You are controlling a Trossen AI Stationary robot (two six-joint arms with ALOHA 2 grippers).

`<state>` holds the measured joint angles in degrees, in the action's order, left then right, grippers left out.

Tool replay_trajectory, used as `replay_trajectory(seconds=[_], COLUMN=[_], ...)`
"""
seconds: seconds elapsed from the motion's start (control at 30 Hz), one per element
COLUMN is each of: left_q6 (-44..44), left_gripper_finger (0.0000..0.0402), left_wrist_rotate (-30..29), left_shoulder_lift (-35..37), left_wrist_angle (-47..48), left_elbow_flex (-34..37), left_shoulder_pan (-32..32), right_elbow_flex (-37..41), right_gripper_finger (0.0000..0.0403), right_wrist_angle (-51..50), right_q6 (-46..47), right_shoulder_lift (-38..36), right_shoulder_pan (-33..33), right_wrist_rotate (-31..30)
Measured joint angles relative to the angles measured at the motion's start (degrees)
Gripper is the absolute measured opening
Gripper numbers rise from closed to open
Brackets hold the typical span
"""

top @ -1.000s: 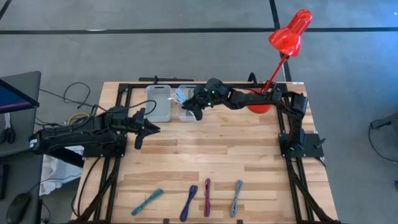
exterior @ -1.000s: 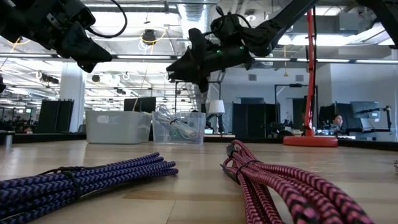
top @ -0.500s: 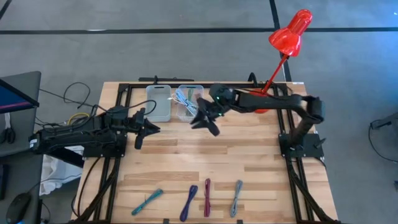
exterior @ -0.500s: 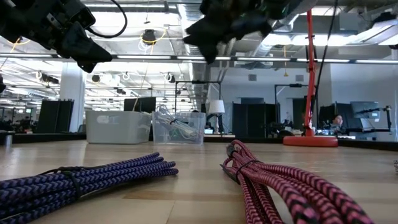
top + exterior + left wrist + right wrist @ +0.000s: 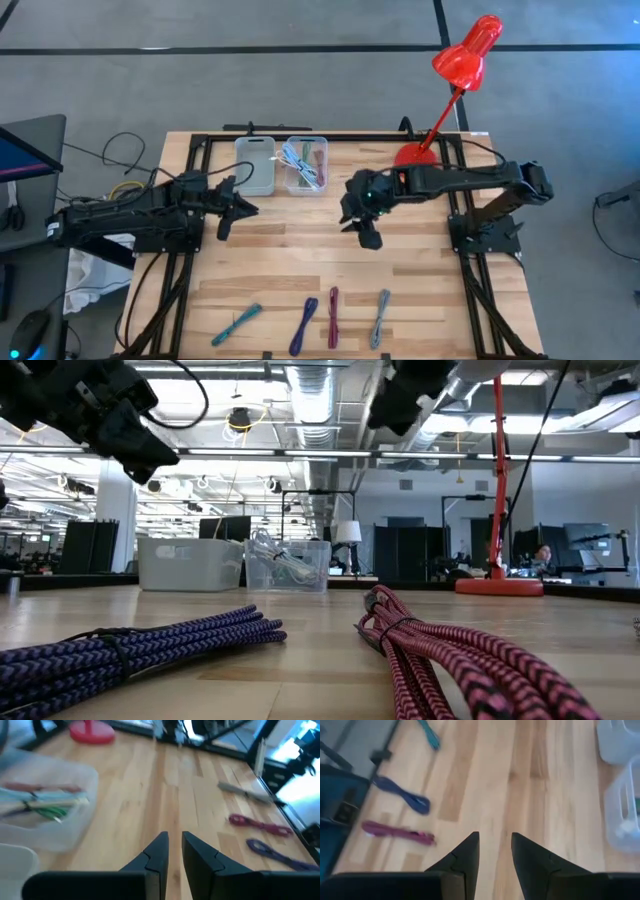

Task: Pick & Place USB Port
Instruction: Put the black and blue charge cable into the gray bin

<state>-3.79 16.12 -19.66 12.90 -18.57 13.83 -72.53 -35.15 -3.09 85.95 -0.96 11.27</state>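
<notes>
A grey floor with dark tape lines is surrounding the wooden table (image 5: 330,260); a red lamp (image 5: 465,55) is standing on its base at the table's far right edge.

Landmark — the clear bin (image 5: 305,165) at the table's far edge, holding a bundle of pale cables (image 5: 300,162). A second bin (image 5: 256,164), empty-looking, is sitting just beside it on the side toward the left arm.

The right gripper (image 5: 367,232) is hovering above bare wood, nearer the front than the clear bin and toward the lamp side. Its fingers (image 5: 465,854) are standing narrowly apart with only wood between them — holding nothing.

The left gripper (image 5: 232,207) is waiting in the air beyond the second bin, away from the clear bin and slightly nearer the front. Its fingers (image 5: 157,851) are standing a narrow gap apart, nothing held.

Four cable bundles are lying in a row along the front edge, well apart from the clear bin: teal (image 5: 237,322), purple (image 5: 304,324), maroon (image 5: 333,316), grey (image 5: 381,316).
</notes>
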Motion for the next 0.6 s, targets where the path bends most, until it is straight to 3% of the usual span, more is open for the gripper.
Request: replay_trajectory(seconds=[0.17,0.43,0.6], left_q6=[-2.7,-13.0,-14.7], left_gripper_finger=[0.0053,0.0053,0.0053], left_wrist_rotate=[2.8,11.9,12.5], left_shoulder_lift=[-5.2,-11.4,-13.1], left_wrist_angle=[0.2,2.0,1.0], left_elbow_flex=[0.0,0.0,0.0], left_shoulder_pan=[-1.8,-8.7,-14.2], right_elbow_flex=[0.3,6.0,8.8], right_gripper_finger=[0.0107,0.0107,0.0107], right_wrist_angle=[-6.7,-9.6,-9.4], right_q6=[4.0,11.9,15.2], right_shoulder_lift=[0.0,-1.3,-1.7], right_shoulder_pan=[-3.1,-5.9,-6.2], right_wrist_rotate=[-9.4,-24.7,-32.9])
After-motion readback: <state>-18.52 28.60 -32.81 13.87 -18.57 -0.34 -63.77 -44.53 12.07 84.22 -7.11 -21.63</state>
